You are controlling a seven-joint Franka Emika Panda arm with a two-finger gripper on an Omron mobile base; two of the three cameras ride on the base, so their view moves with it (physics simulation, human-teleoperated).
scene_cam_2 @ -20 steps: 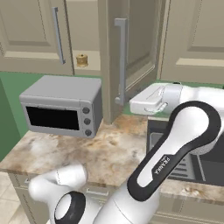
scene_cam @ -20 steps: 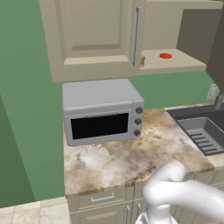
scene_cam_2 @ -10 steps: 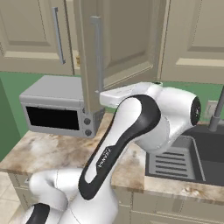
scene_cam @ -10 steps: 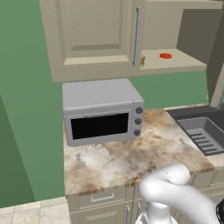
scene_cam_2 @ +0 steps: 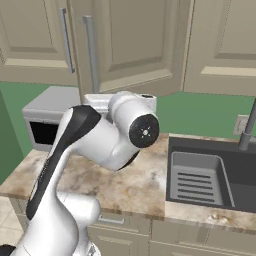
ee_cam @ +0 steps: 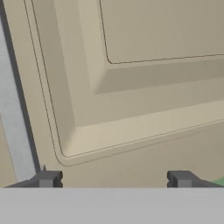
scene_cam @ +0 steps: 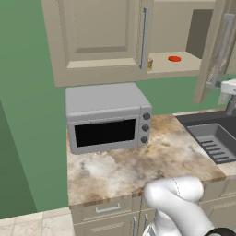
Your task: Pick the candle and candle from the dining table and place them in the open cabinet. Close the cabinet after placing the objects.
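The beige cabinet [scene_cam: 101, 41] hangs above the microwave, and its right door [scene_cam: 209, 50] stands partly swung in over the open compartment. On the shelf [scene_cam: 173, 67] a squat golden-brown candle [scene_cam: 150, 63] peeks out beside the left door's bar handle. The pale cream candle is hidden. My gripper [ee_cam: 113, 178] is open and empty, with its fingertips [ee_cam: 46, 178] spread wide and right up against the door's panelled face [ee_cam: 131, 87]. The door's silver handle [ee_cam: 17, 113] runs along the left of the hand view. The hand [scene_cam: 229, 90] shows at the door's lower edge. The dining table is out of view.
A flat red disc [scene_cam: 174, 58] lies on the shelf. A grey microwave [scene_cam: 108, 117] stands on the marbled counter [scene_cam: 138, 161] below the cabinet, with a dark sink [scene_cam_2: 215, 175] and faucet [scene_cam_2: 246, 132] to the right. My own arm [scene_cam_2: 100, 135] crosses the right base view.
The cabinet's right door has swung in toward the opening with my hand against it. It has come into the left base view, and in the right base view it has turned from edge-on to face-on.
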